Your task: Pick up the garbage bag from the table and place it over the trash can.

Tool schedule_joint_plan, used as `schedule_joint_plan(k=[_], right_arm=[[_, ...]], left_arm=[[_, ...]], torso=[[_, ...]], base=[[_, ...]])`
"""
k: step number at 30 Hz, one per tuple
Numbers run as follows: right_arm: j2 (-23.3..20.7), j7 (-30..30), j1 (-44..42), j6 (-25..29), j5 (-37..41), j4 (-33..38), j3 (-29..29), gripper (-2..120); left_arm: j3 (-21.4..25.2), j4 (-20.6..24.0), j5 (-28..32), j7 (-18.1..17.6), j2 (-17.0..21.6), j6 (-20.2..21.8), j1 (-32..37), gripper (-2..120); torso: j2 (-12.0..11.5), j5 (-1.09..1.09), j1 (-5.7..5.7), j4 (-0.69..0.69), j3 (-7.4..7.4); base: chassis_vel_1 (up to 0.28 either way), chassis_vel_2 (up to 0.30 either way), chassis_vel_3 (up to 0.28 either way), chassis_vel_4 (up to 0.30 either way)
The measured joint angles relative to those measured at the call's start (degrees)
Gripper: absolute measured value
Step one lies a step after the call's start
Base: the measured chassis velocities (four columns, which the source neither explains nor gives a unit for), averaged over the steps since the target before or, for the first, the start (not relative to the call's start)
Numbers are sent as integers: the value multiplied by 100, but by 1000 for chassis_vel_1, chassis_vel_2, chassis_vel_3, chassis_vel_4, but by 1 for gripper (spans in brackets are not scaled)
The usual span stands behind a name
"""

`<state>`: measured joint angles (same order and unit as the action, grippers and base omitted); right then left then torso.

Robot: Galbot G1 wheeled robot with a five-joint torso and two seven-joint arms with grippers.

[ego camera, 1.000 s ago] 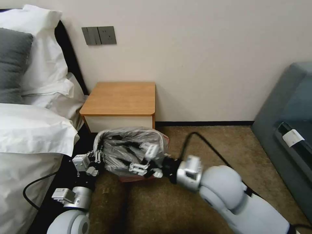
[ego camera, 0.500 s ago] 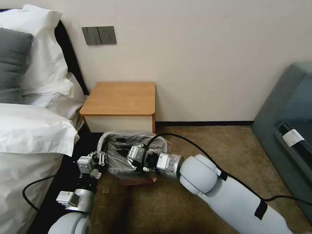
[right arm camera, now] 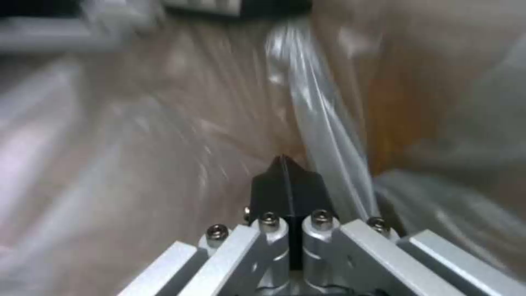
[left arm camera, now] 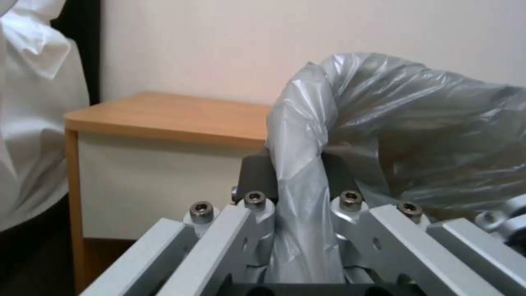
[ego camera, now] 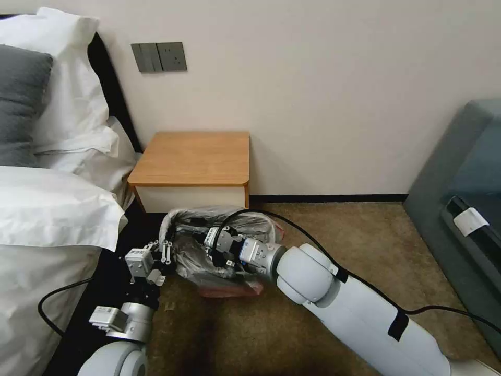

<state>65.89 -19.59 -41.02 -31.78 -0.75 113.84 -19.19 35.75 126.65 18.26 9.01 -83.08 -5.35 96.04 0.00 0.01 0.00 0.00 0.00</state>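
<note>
The garbage bag (ego camera: pixel 245 224), crinkly grey plastic with a pinkish-red rim along its lower front, hangs open from my left gripper above the carpet in front of the table (ego camera: pixel 193 156). The trash can is hidden beneath the bag. At the bag's left edge, my left gripper (ego camera: pixel 167 251) is shut on a gathered fold of the plastic (left arm camera: pixel 298 135). My right gripper (ego camera: pixel 201 240) reaches deep inside the bag. Its black fingertips (right arm camera: pixel 274 181) are pressed together, with plastic all around them and a twisted fold (right arm camera: pixel 323 123) beside them. The table's top (left arm camera: pixel 164 119) is bare.
A bed with white linen (ego camera: pixel 47 209) fills the left side, close to my left arm. A grey sofa (ego camera: pixel 464 183) stands at the right. Black cables (ego camera: pixel 313 232) trail from my right arm across the brown carpet (ego camera: pixel 344 230).
My right arm has swung in from the bag's right front and pushed its gripper into the bag; its fingers, open before, are now shut. The bag is still at about the same height. The left gripper barely moved.
</note>
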Motion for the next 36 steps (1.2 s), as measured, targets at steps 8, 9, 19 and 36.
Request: schedule_joint_plan(k=[8, 9, 19, 36], right_arm=[[15, 36, 225, -198, -152, -236, -139, 0], [17, 36, 264, -236, -155, -268, -167, 0], [75, 21, 462, -536, -383, -603, -307, 0], [240, -126, 533, -768, -819, -1057, -407, 0]], left_arm=[[-17, 98, -100, 151, 2, 6, 7, 8], [-15, 105, -138, 190, 2, 3, 7, 8], [-54, 131, -295, 313, -16, -26, 13, 8], [-213, 178, -509, 411, -36, -32, 50, 8]], torso=[[0, -1, 0, 0, 0], [0, 0, 0, 0, 0], [1, -1, 0, 0, 0], [0, -1, 0, 0, 0]], base=[[0, 0, 0, 0], [0, 0, 0, 0], [0, 0, 0, 0], [0, 0, 0, 0]])
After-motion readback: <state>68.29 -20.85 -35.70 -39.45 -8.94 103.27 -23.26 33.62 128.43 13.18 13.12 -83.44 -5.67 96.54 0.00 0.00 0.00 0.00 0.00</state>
